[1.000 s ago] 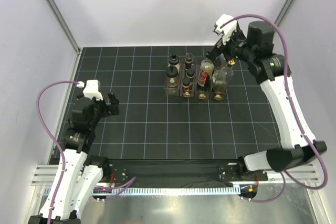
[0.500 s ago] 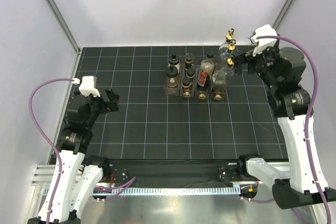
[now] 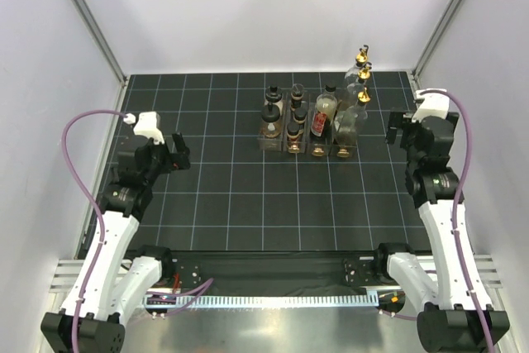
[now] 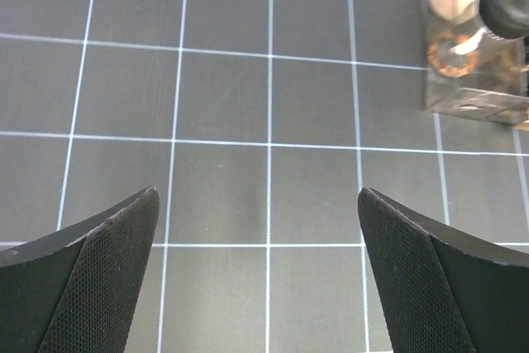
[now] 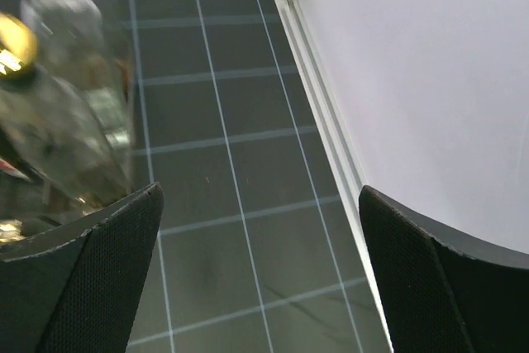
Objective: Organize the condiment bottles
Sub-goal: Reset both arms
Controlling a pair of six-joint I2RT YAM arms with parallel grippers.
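The condiment bottles (image 3: 293,126) stand grouped in the clear rack (image 3: 344,153), far centre. Both the left tool (image 3: 175,156) and right tool (image 3: 395,126) hang wide, empty. Likely done: next, both arms stay at rest.

Black bench (image 3: 240,200) with a white grid pattern; clear bottles (image 3: 360,82) with gold spouts (image 3: 361,58); brown bottles (image 3: 270,121) with black caps (image 3: 273,91); one red label (image 3: 318,125).

Left arm (image 3: 111,233) and right arm (image 3: 444,229) each bent at the elbow on own side, left gripper (image 4: 258,196) and right gripper (image 5: 260,194) angled downward, jaws of both spread wide.
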